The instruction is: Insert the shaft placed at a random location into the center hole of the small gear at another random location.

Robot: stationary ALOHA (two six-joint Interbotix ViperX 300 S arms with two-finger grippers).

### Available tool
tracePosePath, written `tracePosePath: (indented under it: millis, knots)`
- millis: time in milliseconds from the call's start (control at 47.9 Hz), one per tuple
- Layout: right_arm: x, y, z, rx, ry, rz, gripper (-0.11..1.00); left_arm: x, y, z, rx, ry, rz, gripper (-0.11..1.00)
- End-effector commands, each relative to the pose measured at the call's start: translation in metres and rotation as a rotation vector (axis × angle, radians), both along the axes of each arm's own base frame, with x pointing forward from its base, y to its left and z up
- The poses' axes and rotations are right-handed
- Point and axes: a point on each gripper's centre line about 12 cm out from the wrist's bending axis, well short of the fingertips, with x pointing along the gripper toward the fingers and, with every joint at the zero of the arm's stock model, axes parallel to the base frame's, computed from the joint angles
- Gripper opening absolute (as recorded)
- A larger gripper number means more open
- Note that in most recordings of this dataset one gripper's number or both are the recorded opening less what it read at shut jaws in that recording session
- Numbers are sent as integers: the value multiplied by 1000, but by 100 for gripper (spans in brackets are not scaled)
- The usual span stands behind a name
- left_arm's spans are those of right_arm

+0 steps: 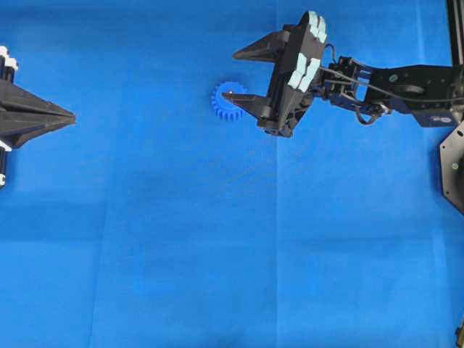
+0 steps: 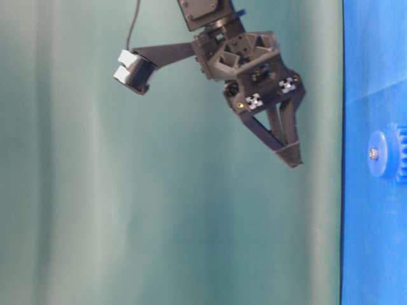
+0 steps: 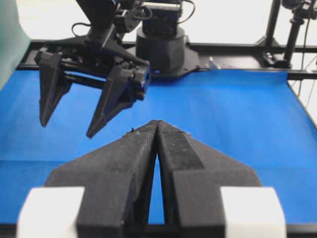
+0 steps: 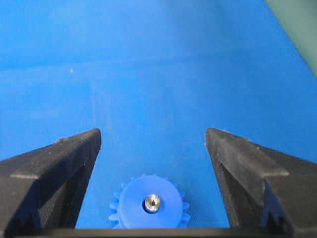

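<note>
The small gear (image 4: pixel 130 203) lies flat on the blue cloth, its teeth showing round the hub. The shaft (image 4: pixel 152 203) stands upright in the center hole (image 4: pixel 145 205), its shiny tip above the hub; from table level the shaft (image 2: pixel 373 153) shows on the gear (image 2: pixel 383 155). My right gripper (image 4: pixel 152 134) hangs open a little above the gear with nothing between its fingers. From overhead the right gripper (image 1: pixel 228 74) has one fingertip over the gear (image 1: pixel 220 106). My left gripper (image 1: pixel 72 116) rests shut and empty at the far left, its tips (image 3: pixel 157 123) pressed together.
Blue cloth (image 1: pixel 217 239) covers the whole table. The right arm (image 1: pixel 406 87) reaches in from the right edge. A black arm base (image 3: pixel 163 47) and frame rails stand at the table's far side. A green curtain (image 2: pixel 95 210) hangs behind.
</note>
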Motion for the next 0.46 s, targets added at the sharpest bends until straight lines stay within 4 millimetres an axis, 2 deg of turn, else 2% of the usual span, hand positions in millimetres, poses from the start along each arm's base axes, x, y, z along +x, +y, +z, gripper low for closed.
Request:
tracePosePath:
  millis: [0,313,439]
  knots:
    - [0,1,14,-9,-36,2,76,1,0,6,0,-20,-2,0]
    - [-2,4,13,-6,-27,10,76,1,-1,6,-2,-17,-8,0]
    - [-13,6,12,1,-10,12,76,0,-1,6,-5,-20,-8,0]
